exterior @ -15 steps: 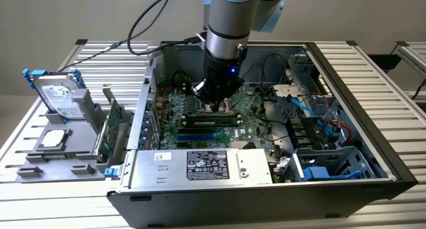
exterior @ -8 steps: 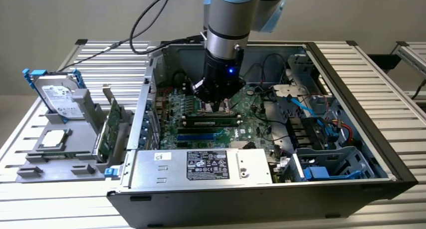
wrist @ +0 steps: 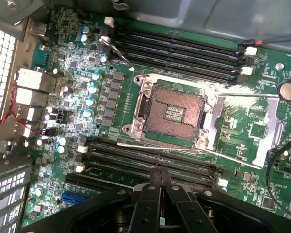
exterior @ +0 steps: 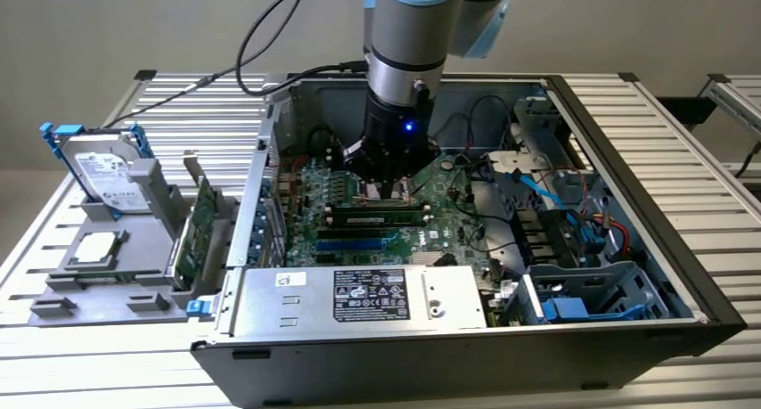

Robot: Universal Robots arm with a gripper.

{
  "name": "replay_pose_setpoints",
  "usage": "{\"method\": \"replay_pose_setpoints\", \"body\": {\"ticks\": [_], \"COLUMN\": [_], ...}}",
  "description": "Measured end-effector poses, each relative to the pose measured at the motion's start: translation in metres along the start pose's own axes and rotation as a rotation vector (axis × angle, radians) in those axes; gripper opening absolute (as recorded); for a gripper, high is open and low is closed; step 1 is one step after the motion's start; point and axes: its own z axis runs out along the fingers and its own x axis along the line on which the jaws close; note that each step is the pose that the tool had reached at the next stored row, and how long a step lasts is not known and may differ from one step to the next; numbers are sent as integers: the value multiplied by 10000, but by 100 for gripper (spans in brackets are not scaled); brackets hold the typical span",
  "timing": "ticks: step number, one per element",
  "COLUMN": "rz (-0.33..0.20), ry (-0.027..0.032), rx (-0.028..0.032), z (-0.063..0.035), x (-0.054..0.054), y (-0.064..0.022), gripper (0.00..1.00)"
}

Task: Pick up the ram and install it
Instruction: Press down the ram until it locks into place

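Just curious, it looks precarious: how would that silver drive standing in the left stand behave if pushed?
Probably stiff: the drive looks like a rigid metal box. It is likely heavy for its size. Standing on edge in the grey holder, it might tip if pushed sideways.

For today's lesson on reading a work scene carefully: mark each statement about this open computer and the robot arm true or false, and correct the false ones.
1. The gripper is shut. True.
2. The gripper hangs outside the computer case. False: it is down inside the case, over the motherboard.
3. The processor socket is empty. True.
4. The hard drive sits inside the case. False: it stands in a grey holder on the table, at the exterior view's left.
5. Memory slots lie on both sides of the socket. True.
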Motion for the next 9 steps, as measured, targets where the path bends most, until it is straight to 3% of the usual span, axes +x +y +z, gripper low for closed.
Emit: {"method": "replay_pose_setpoints", "body": {"ticks": [5, 9], "rz": [585, 942], "ry": [-34, -44], "rx": [34, 127], "z": [-1, 0], "x": [0, 0], "y": [0, 0], "gripper": [11, 11]}}
